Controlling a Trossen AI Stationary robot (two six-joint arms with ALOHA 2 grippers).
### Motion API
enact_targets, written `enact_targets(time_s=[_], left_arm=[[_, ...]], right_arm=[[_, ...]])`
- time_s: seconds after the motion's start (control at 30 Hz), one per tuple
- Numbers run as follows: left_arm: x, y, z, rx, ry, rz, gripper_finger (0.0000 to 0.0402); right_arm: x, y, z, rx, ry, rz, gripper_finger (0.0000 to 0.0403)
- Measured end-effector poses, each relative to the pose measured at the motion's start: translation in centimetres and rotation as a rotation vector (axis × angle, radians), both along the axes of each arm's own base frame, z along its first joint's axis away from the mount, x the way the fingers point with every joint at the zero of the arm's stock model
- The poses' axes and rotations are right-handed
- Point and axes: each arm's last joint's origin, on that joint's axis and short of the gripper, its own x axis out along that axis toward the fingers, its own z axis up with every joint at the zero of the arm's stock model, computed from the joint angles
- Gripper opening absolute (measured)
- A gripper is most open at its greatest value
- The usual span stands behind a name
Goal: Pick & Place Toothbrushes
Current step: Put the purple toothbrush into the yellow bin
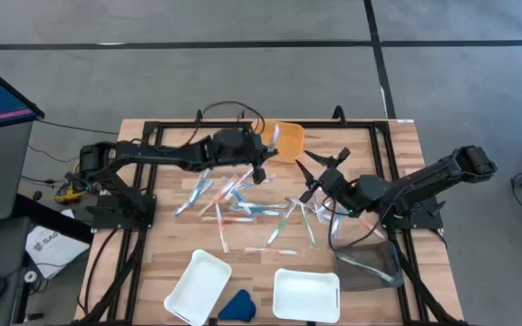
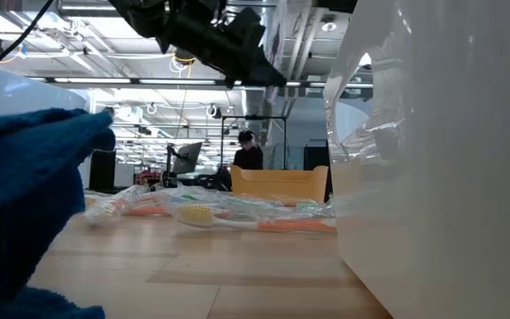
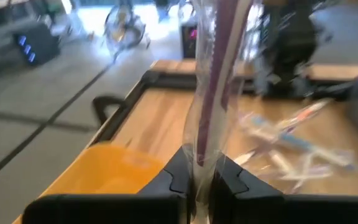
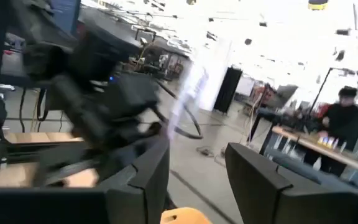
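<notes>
Many wrapped toothbrushes lie scattered on the wooden table's middle, and the low view shows them too. My left gripper hangs by the orange tray at the far middle. It is shut on one toothbrush with a purple handle in a clear wrapper. My right gripper hovers right of the pile, fingers open, nothing between them, facing the left arm. My left gripper pinches the wrapped toothbrush by one end between its two fingers. The toothbrush stands up from the fingertips, roughly across the line of the fingers. It is lifted clear of the table, above the near edge of the orange tray.
Two white trays sit at the near edge with a dark-blue wedge between them. A clear bin lies at the near right. Black frame rails run along the table's sides. A person stands far behind.
</notes>
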Motion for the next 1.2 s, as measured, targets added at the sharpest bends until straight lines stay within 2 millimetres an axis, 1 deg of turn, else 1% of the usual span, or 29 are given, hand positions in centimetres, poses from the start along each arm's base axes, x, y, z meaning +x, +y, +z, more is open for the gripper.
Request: enact_targets(time_s=[0.13, 0.27, 0.43, 0.5, 0.57, 0.67, 0.77, 0.83, 0.97, 1.1, 1.2], left_arm=[[-0.4, 2.2, 1.2, -0.038, 0.097, 0.038, 0.0012], [-0.7, 3.7, 3.4, -0.041, 0.151, 0.065, 0.0012], [-0.5, 5.2, 5.1, -0.034, 0.183, 0.01, 0.0012], [-0.6, 5.8, 5.6, -0.034, 0.206, 0.004, 0.0012], [-0.1, 6.4, 6.2, -0.015, 0.21, 0.005, 0.0013], [0.8, 7.4, 5.9, -0.025, 0.283, 0.011, 0.0012], [2.4, 8.5, 5.3, -0.028, 0.365, 0.002, 0.0012], [3.9, 9.3, 4.2, -0.015, 0.42, -0.005, 0.0012], [6.3, 10.4, 1.4, -0.012, 0.573, -0.034, 0.0013], [7.9, 11.3, -0.5, -0.01, 0.678, -0.071, 0.0012], [8.4, 11.6, -1.9, -0.01, 0.744, -0.1, 0.0012]], right_arm=[[-0.9, 1.0, 0.8, -0.035, 0.01, 0.027, 0.0146], [-1.7, 1.7, 1.5, -0.078, 0.027, 0.047, 0.0145], [-2.4, 2.3, 2.0, -0.225, 0.134, 0.042, 0.0145], [-2.6, 2.7, 2.0, -0.237, 0.145, 0.046, 0.0145], [-2.8, 2.9, 2.2, -0.225, 0.129, 0.054, 0.0145], [-3.3, 3.3, 2.5, -0.194, 0.094, 0.078, 0.0145], [-3.7, 3.6, 2.7, -0.184, 0.077, 0.099, 0.0145], [-3.9, 3.9, 2.8, -0.184, 0.076, 0.112, 0.0145], [-4.0, 4.2, 2.8, -0.191, 0.081, 0.125, 0.0145], [-4.1, 4.3, 2.8, -0.206, 0.089, 0.124, 0.0145], [-4.1, 4.3, 2.8, -0.209, 0.092, 0.123, 0.0145]])
